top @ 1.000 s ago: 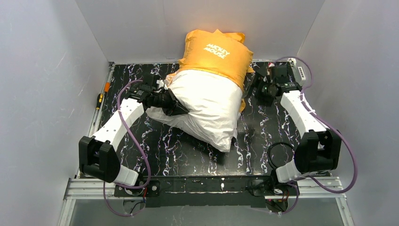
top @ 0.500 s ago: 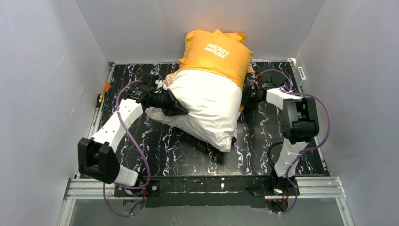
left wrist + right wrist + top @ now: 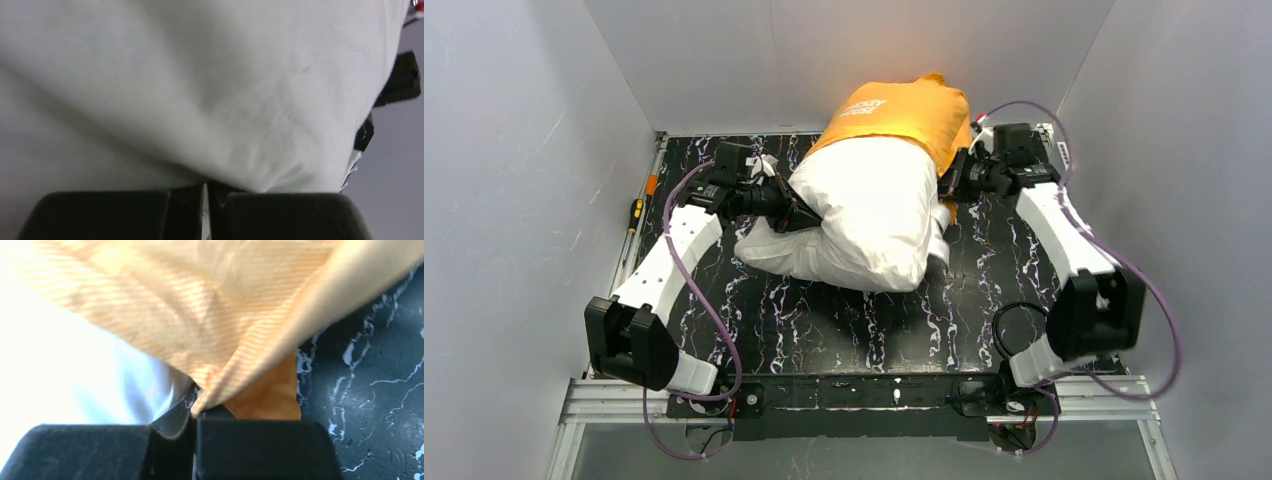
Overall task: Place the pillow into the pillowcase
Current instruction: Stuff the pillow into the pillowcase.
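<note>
Pillow lies on the black marbled table, its far end inside the orange pillowcase. The left gripper is clamped on the pillow's white fabric, while the right gripper pinches the pillowcase's edge.

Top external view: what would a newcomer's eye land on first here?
The bright orange pillowcase at the far middle of the table, swallowing only the far end of the plump white pillow, which bulges out toward the near edge. Then the left pincer pinching the pillow's left side and the right pincer shut on the pillowcase edge.
</note>
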`<control>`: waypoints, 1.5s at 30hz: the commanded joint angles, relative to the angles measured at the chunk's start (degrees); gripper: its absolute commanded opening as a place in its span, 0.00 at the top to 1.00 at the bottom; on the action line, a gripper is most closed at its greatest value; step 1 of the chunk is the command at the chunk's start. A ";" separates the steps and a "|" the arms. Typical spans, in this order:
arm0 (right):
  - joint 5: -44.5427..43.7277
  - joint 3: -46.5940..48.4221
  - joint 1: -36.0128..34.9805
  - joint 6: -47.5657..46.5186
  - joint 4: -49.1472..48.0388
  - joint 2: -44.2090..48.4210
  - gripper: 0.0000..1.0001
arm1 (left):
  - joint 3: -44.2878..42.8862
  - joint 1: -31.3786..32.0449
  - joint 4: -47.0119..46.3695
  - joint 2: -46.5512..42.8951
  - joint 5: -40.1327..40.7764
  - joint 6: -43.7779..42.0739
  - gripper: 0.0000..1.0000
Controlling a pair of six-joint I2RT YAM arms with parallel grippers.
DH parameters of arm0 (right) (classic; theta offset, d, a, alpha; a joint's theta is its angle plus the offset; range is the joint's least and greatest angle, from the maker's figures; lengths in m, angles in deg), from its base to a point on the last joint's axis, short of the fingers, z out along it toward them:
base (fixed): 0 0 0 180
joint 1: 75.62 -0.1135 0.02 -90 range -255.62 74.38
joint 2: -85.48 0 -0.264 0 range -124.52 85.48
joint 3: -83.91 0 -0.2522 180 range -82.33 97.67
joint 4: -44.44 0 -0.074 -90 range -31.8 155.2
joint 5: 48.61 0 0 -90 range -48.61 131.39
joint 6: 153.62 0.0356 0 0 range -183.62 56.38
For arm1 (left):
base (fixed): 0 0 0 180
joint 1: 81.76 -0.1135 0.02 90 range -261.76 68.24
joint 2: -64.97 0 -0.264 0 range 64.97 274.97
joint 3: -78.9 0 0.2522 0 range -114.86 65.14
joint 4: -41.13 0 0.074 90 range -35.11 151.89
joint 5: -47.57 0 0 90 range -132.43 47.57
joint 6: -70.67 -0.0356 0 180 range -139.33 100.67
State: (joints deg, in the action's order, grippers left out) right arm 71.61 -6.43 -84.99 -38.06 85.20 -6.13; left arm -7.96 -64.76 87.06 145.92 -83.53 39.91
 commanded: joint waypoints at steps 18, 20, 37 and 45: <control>7.67 18.38 -27.04 30.71 -20.88 1.80 0.99 | 1.86 1.04 -20.11 4.44 -9.16 18.76 1.00; 4.92 16.43 -25.77 30.46 -19.73 0.92 0.99 | 2.20 1.09 -17.29 4.52 -10.65 16.86 0.86; -11.54 42.12 -21.44 8.27 4.19 -14.59 0.15 | 0.72 -27.33 26.77 -13.13 12.88 -22.67 0.02; -21.84 44.43 -19.38 -5.79 20.45 -10.04 0.02 | 16.70 -34.22 17.33 -22.74 2.82 -12.82 0.02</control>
State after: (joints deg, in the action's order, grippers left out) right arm 56.70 34.66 -105.05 -33.90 96.48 -21.95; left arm 2.61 -98.64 108.74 126.58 -73.56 22.67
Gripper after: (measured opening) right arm 0.974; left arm 0.982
